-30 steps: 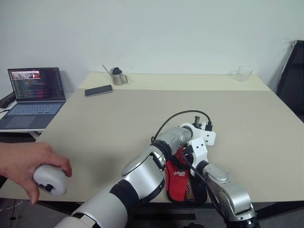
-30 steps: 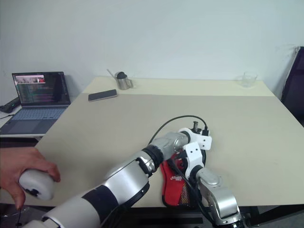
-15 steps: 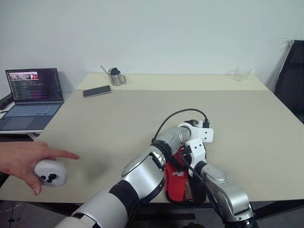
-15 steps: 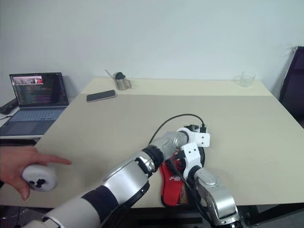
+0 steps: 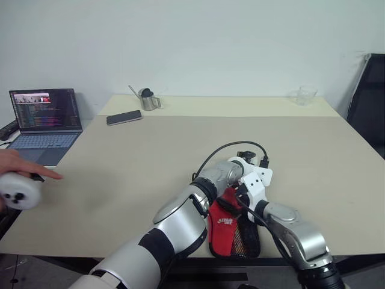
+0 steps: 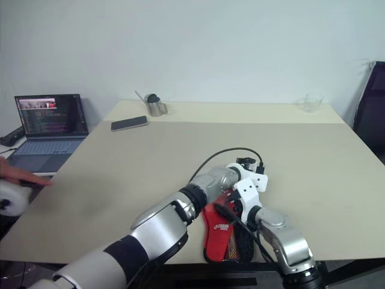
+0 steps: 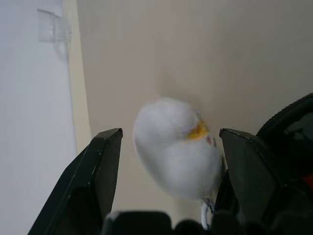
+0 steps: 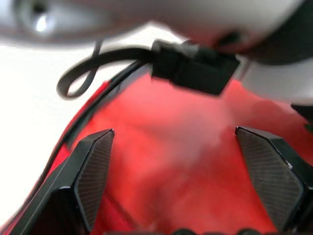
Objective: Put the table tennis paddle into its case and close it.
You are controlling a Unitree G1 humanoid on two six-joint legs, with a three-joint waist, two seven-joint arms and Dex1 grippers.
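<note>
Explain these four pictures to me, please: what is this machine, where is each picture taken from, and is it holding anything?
This is a humanoid robot with two arms, each ending in a two-fingered black tool. Two pictures come from cameras in its head, looking down over its arms at a beige table. The other two come from cameras on its wrists, looking along each tool's fingers.

Both arms reach to a red-and-black paddle case at the table's near edge. The left tool is open around a blurred white round thing that I cannot identify. The right tool is open over the case's red fabric. Neither grips anything.

Further back lie a phone, a metal cup and a glass. A laptop sits on a side desk, and a person's hand holds a white device.
</note>
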